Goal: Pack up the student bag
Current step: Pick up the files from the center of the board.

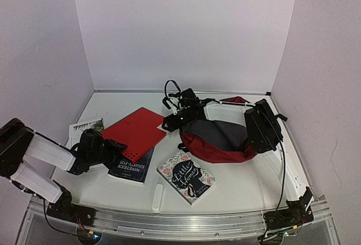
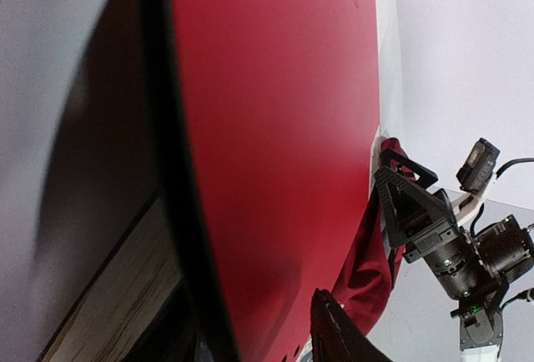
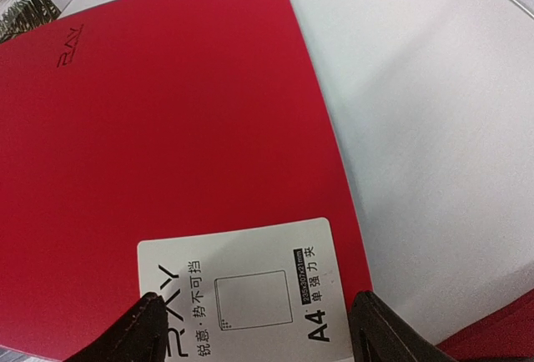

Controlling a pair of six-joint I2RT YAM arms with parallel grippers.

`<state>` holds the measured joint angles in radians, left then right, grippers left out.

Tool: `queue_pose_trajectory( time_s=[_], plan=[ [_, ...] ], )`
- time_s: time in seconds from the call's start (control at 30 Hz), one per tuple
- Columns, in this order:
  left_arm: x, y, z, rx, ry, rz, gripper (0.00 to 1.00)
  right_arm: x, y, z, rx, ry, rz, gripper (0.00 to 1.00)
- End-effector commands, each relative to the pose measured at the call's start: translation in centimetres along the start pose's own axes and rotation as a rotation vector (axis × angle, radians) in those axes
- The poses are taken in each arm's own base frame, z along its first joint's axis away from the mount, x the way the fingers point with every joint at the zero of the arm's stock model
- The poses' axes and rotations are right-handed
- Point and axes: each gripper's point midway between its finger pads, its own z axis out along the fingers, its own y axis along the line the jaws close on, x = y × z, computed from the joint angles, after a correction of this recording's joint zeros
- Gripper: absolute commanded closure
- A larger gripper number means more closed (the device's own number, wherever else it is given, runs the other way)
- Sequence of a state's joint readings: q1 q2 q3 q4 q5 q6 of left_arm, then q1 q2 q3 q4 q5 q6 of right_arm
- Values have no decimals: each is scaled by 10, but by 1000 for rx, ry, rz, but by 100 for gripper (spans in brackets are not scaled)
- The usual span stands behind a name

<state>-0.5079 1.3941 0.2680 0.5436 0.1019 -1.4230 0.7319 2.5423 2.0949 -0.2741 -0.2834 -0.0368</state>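
Top external view shows you the student bag (image 1: 214,150) lying at the right of the worktop (image 1: 242,191), its mouth open so the grey lining shows. The right arm (image 1: 262,126) reaches across it and hides its right end. Black loops on the far side of the bag could be strap or cable; you cannot tell which.

The right jaws sit at the right corner of the red folder (image 1: 135,131), just left of the bag. In the right wrist view you get only two dark fingertips (image 3: 148,333), cut off by the bottom edge. They stand wide apart over the folder's white label, so the right jaws are released, with nothing caught between them.

The left arm (image 1: 51,156) comes in from the near left, and the left jaws meet the folder's near left edge. The left wrist view is so close that the folder fills its middle as a blurred red sheet. A dark band runs down its left side, and two dark fingers poke in at the bottom. You cannot tell whether the left jaws pinch the folder or only lie against it.

The folder lies partly over a black book (image 1: 131,170), and only the near strip with the title shows. A striped paper (image 1: 84,127) peeks out at the far left, partly behind the left arm. A second book (image 1: 187,178), with a floral cover, lies in the open just near of the bag. Left of it is a small white object (image 1: 158,198), too small to identify.
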Motion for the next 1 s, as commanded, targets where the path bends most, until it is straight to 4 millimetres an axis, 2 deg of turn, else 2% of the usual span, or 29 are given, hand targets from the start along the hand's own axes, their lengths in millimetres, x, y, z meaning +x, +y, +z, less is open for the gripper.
queue_pose_trajectory(
  time_s=[0.0,0.07,0.17,0.27,0.37,0.43,0.47,0.53,0.6,0.7,0.73,0.83,0.9,0.97],
  plan=[
    [-5,-14,20,100,-18,3,57,23,12,4,-32,67,8,26],
    [-6,-22,24,170,-23,10,59,26,14,5,-37,74,5,26],
    [-5,-30,28,255,-24,24,68,30,18,6,-43,82,-1,27],
    [-6,-35,25,327,-32,30,84,29,20,4,-47,82,0,28],
    [-7,-42,19,367,-41,39,95,17,26,-8,-79,65,25,23],
    [-7,-44,17,353,-44,55,99,1,32,-27,-117,41,59,17],
    [-8,-52,14,365,-50,70,100,-9,34,-38,-134,26,78,15],
    [-8,-57,11,333,-54,116,100,-34,34,-68,-171,-22,103,11],
    [-10,-73,1,322,-69,186,100,-55,31,-100,-197,-69,115,9],
    [-15,-102,-23,293,-108,330,100,-77,21,-145,-210,-127,119,6],
    [-17,-113,-35,296,-129,378,100,-79,17,-157,-209,-134,121,5],
    [-20,-132,-64,284,-163,496,100,-82,-3,-192,-175,-149,109,4],
    [-14,-144,-81,314,-148,574,100,-71,-19,-205,-119,-118,87,4],
    [-5,-153,-88,336,-104,622,100,-52,-37,-212,-34,-60,56,5]
  ],
)
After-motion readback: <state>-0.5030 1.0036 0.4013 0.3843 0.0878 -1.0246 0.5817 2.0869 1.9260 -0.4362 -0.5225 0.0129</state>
